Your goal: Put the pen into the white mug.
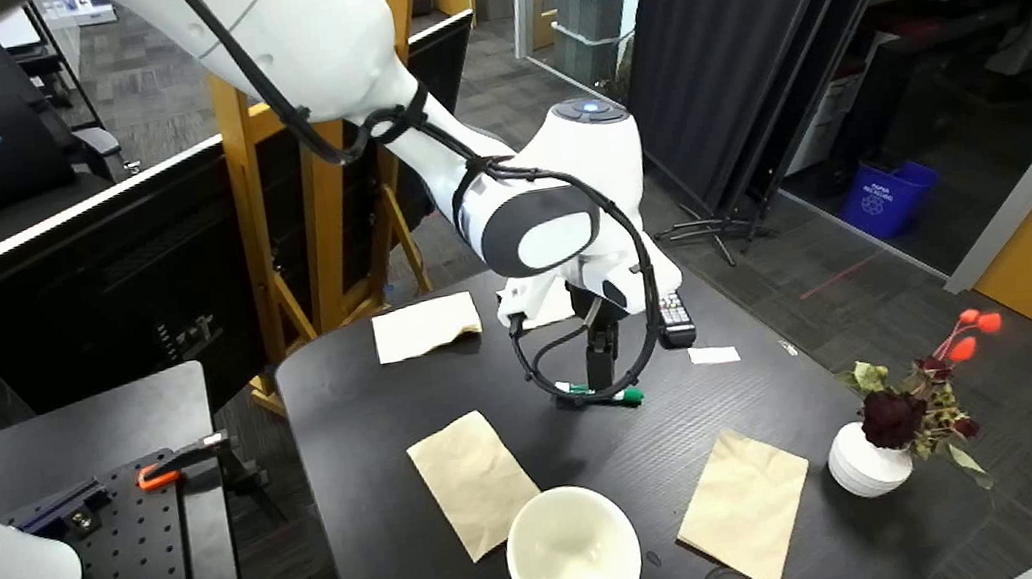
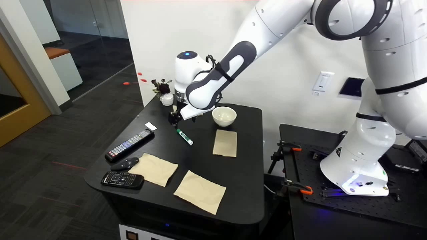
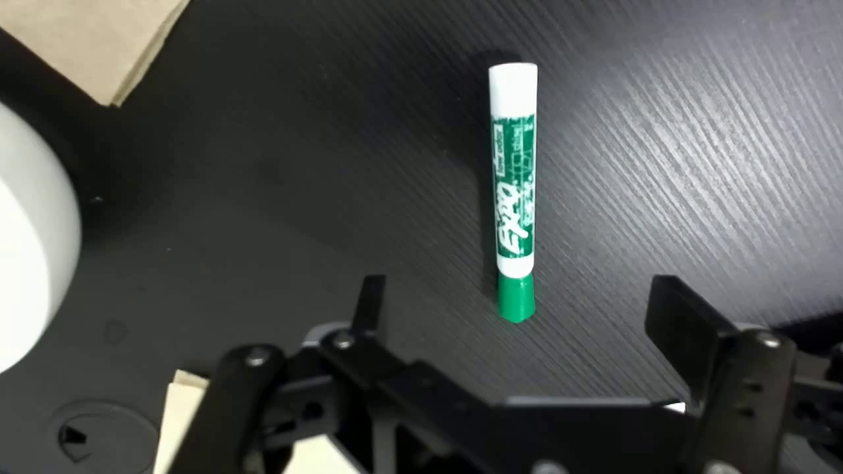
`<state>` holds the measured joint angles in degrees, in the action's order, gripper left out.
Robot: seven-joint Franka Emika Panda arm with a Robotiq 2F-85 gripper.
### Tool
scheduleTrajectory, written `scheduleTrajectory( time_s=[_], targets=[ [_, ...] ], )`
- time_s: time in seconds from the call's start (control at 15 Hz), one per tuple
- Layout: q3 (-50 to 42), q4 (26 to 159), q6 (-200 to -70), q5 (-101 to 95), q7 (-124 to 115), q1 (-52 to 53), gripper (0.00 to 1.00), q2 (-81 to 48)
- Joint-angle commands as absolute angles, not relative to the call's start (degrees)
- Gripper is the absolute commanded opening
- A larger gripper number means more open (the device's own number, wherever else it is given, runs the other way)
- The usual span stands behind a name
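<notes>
Wrist view: your gripper [image 3: 519, 289] is gaping 9–3, empty; pen [image 3: 515, 191] is lying at 12 o'clock, axis running 12–6, near end showing btwn jaws; white mug [image 3: 33, 243] sitting at 9. In an exterior view: mug [image 1: 574, 556] is sitting approx 7 o'clock from pen, nothing showing inside. In an exterior view: white pot [image 2: 167, 100] at pen's 11, holding flowers [image 2: 164, 88].

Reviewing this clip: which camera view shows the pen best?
The wrist view: the pen is large and unobstructed, its EXPO lettering readable. In an exterior view the pen looks much smaller; in an exterior view a black cable partly covers it, though its green cap shows.
</notes>
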<state>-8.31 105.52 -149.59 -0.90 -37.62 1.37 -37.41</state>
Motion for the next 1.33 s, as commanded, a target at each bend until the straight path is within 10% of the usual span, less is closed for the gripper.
scheduleTrajectory(
  time_s=[0.0,0.8,0.87,1.27],
  targets=[
    [-9.21,101.56,-147.42,1.48,-37.97,2.54,1.0,-40.58],
    [-9.66,97.72,-145.11,2.92,-37.97,3.07,1.0,-45.48],
    [-9.67,97.63,-144.91,2.91,-37.98,3.09,0.76,-45.67],
    [-9.84,96.85,-144.65,2.87,-38.08,3.18,0.34,-46.55]
  ],
)
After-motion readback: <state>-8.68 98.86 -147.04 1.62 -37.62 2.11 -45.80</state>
